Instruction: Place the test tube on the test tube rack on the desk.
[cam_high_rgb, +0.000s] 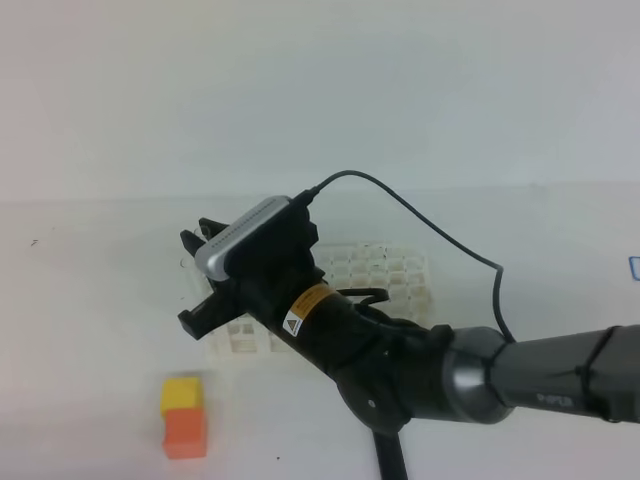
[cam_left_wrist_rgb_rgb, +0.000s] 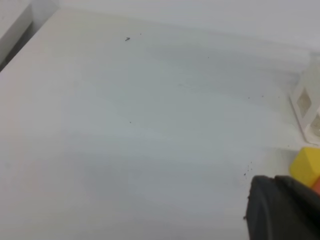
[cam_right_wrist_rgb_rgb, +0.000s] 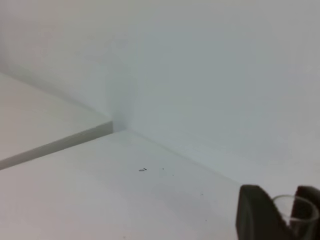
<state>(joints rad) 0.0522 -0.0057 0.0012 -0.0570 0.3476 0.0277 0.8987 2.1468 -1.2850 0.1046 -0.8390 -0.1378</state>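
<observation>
Lab-style robot test station: plain white bench against bare white wall, white lattice test tube rack, black robot arm with cabled camera.

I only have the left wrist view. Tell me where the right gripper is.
Observer: In the exterior high view, the right gripper is at the left end of the test tube rack.
Operator: Report what it holds.
Observer: The right wrist view shows the clear rim of the test tube between its fingers.
Operator: Name the yellow thing at my right edge.
Observer: It is the top of a yellow-and-orange block, which stands on the desk in front of the rack, apart from it.
</observation>
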